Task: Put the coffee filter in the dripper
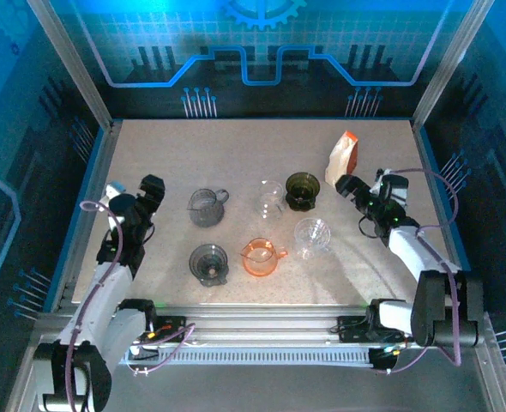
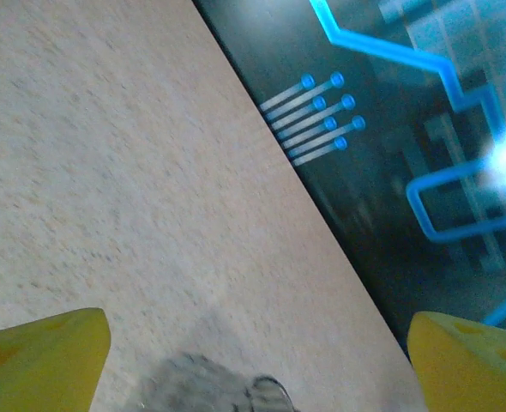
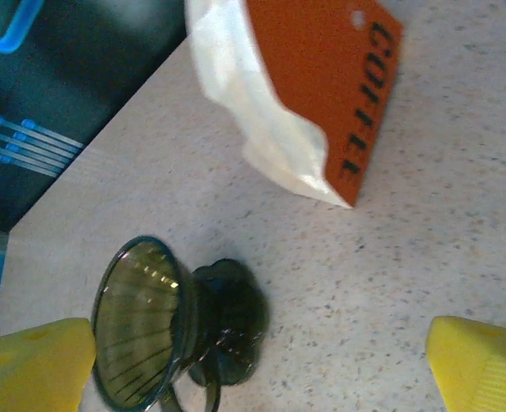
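Observation:
An orange pack of white coffee filters (image 1: 342, 158) stands at the back right of the table; in the right wrist view the filter pack (image 3: 300, 94) lies just ahead of my fingers. A dark green dripper (image 1: 302, 190) sits left of it, and it shows again as the green dripper (image 3: 163, 322) low on the left. My right gripper (image 1: 349, 186) is open beside the pack, its yellow fingertips (image 3: 39, 356) spread wide with nothing between them. My left gripper (image 1: 149, 194) is open over bare table left of a grey glass jug, its fingertips (image 2: 43, 356) apart.
Several other drippers and jugs stand mid-table: a clear one (image 1: 271, 198), another clear one (image 1: 312, 237), an orange one (image 1: 261, 256) and a grey one (image 1: 208, 263). The enclosure's metal frame (image 1: 99, 163) and walls border the table.

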Controlling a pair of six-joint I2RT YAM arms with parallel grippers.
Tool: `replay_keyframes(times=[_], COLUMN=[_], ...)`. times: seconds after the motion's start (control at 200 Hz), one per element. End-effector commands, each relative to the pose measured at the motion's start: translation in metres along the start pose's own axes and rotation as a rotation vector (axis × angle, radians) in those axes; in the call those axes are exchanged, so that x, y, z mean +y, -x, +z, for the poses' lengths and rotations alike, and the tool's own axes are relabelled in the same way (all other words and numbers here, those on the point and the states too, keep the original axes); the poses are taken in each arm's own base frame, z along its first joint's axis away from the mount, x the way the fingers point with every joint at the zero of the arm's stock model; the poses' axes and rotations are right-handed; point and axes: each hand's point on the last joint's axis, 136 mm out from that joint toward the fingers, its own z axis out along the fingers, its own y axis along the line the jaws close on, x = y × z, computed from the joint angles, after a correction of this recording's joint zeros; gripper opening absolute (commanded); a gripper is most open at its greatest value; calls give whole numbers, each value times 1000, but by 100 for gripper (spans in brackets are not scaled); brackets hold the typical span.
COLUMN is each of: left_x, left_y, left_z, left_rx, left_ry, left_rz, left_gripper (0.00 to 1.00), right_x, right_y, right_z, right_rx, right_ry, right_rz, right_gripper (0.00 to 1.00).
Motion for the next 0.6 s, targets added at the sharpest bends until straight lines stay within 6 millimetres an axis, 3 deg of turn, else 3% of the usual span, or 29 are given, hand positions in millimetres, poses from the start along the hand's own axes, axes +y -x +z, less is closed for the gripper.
replay_keyframes(times=[0.0,0.32,0.595], left_x=[-26,-42,-55], left_y=[-29,-90,-129], left_z=[-14,-56,-80], left_rx=[202,461,608], left_ry=[-96,-186,-217], left_rz=[20,130,274], left_gripper=[89,86,81], right_x=[27,83,112], right_y=[-18,-77,-106], right_z=[-13,-45,-63], right_rx=[67,163,212], right_ry=[42,125,177], right_rz=[-124,-446,-632], right_gripper=[100,93,87])
